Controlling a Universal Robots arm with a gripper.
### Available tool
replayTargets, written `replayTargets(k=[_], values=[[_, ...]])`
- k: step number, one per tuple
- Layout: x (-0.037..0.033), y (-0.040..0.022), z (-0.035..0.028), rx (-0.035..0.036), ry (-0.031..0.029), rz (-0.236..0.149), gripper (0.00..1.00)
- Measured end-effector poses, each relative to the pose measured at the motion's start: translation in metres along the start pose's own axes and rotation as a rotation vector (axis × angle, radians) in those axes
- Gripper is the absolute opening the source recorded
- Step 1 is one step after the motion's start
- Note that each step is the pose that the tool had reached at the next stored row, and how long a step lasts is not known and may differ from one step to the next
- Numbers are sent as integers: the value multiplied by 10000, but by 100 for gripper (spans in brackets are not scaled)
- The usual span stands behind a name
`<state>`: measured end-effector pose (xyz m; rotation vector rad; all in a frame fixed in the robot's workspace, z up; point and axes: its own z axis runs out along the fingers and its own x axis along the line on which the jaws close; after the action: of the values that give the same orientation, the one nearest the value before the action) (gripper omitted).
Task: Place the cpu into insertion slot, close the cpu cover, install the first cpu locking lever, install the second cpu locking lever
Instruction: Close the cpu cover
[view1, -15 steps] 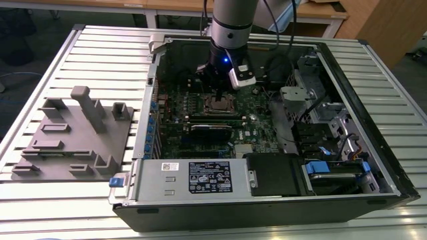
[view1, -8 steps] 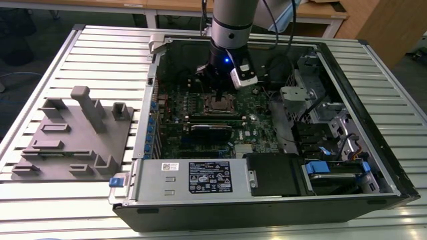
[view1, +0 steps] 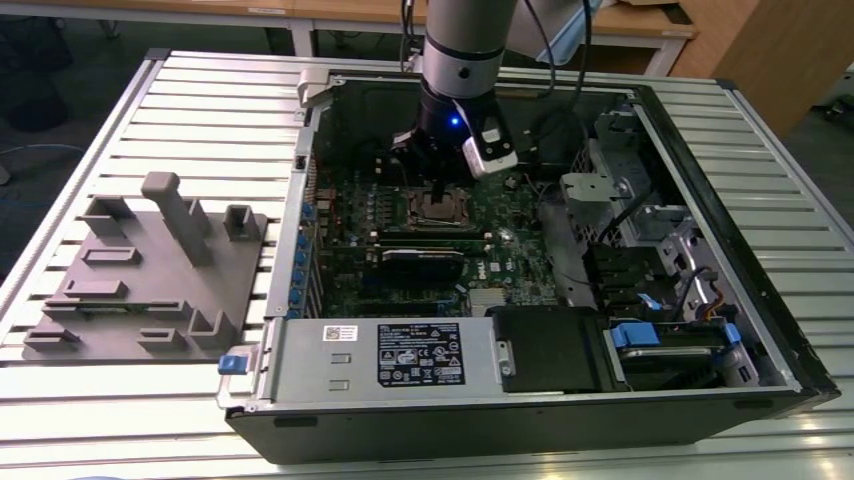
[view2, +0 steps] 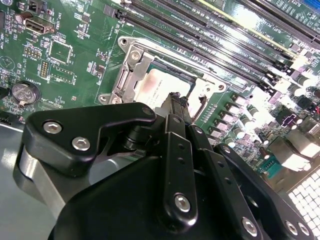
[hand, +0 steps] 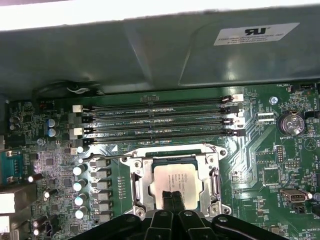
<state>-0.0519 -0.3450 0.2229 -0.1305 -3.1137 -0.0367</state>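
1. The cpu (hand: 177, 181) lies flat in the insertion slot (hand: 170, 158), on the green board (hand: 260, 165) inside the open computer case (view1: 534, 430).
2. The cpu cover (hand: 140, 182) looks folded down around it, its metal frame ringing the chip's pale top.
3. The gripper (hand: 173, 200) stands over one edge of the chip, jaws together and holding nothing.
4. Judging by this, the step in hand is pressing the cover shut. It is best to push straight down on the frame, not the chip, and to keep clear of the memory slots (hand: 160, 120).
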Motion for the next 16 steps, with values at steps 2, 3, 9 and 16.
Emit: replayTargets(k=[2,3,9,16], values=[[0,0,3,2,1,0,11],[0,0,4,2,1,0,11],[0,-1,14,3,1,-1,11],[-1,-1,27,1,0,0,11]])
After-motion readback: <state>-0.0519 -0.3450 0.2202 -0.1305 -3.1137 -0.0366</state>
